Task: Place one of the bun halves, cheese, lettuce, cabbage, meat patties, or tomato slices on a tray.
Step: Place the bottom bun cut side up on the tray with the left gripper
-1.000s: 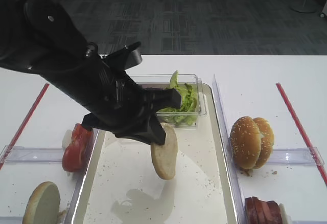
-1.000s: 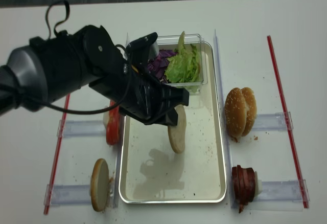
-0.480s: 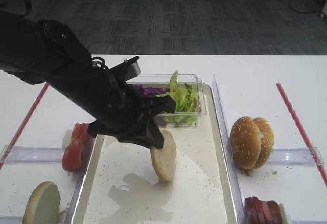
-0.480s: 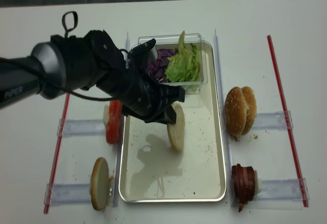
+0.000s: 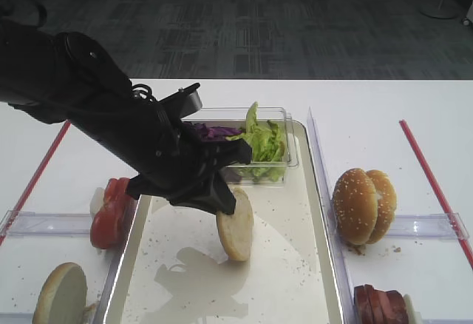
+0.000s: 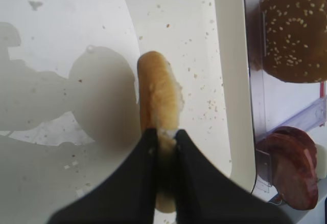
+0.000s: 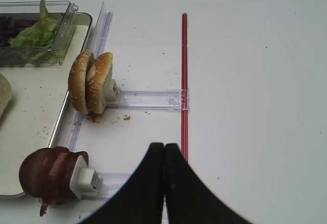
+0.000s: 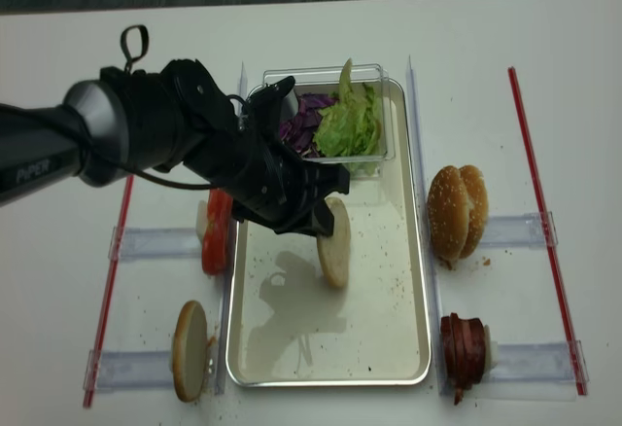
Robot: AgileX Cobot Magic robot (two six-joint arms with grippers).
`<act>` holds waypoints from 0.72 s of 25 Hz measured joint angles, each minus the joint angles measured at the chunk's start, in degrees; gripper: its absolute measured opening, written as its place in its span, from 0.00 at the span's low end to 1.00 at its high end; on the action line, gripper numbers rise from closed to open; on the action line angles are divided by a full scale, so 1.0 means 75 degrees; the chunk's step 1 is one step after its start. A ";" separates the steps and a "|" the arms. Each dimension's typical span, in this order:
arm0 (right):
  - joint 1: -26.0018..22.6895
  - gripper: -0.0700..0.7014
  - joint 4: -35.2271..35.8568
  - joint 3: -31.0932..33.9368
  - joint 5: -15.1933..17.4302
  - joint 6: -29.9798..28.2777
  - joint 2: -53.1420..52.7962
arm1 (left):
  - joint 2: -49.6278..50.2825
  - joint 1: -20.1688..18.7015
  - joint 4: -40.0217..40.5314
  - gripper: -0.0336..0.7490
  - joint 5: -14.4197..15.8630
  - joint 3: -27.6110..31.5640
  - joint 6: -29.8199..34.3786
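Note:
My left gripper is shut on a flat, seedless bun half. The half stands on edge over the middle of the silvery tray, its lower rim at or just above the crumb-speckled floor. Lettuce and purple cabbage fill a clear tub at the tray's far end. Tomato slices stand left of the tray and meat patties to its right. My right gripper is half open and empty over the white table.
Two sesame bun halves stand on edge in a clear holder right of the tray. Another flat bun half stands at the front left. Red strips run along both table sides.
The left arm has come down and drawn back a little, bringing the gripped bun half closer to the tray floor. The right gripper's view gives no earlier frame.

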 joint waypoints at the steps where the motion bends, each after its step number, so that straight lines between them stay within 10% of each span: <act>1: 0.0000 0.56 0.0000 0.0000 0.0000 0.0000 0.0000 | 0.0000 0.0000 0.0000 0.08 0.0014 0.0000 0.0000; 18: 0.0000 0.56 0.0000 0.0000 0.0000 0.0000 0.0000 | 0.0000 0.0000 0.0343 0.18 0.0154 0.0000 -0.0236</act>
